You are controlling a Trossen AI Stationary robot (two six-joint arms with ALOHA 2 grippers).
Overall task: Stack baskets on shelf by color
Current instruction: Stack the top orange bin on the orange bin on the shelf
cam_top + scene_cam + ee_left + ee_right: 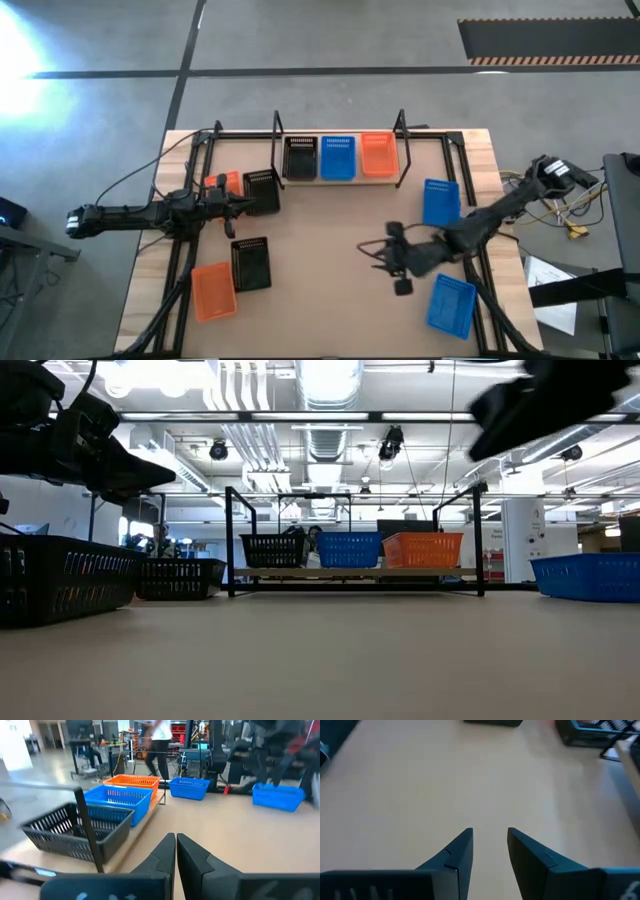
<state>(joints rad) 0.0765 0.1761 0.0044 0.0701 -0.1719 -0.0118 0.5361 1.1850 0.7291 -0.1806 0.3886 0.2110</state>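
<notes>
Three baskets stand in a row on the shelf (340, 178): black (299, 157), blue (337, 157) and orange (377, 154). On the tabletop lie two black baskets (261, 190) (251, 263), two orange ones (222, 183) (213, 290) and two blue ones (440, 201) (451, 305). My left gripper (240, 205) (176, 845) is shut and empty. It hovers beside the upper black basket, in front of the shelf's left end. My right gripper (378, 255) (490, 832) is open over bare tabletop right of centre, between the two blue baskets and the table's middle.
Black wire uprights (277, 130) (401, 128) flank the shelf. A black frame runs along the table's edges (190, 170). Bare tabletop lies in the middle (320, 260). Cables and papers sit off the right edge (570, 215). In the left wrist view, people show in the room beyond the table (160, 740).
</notes>
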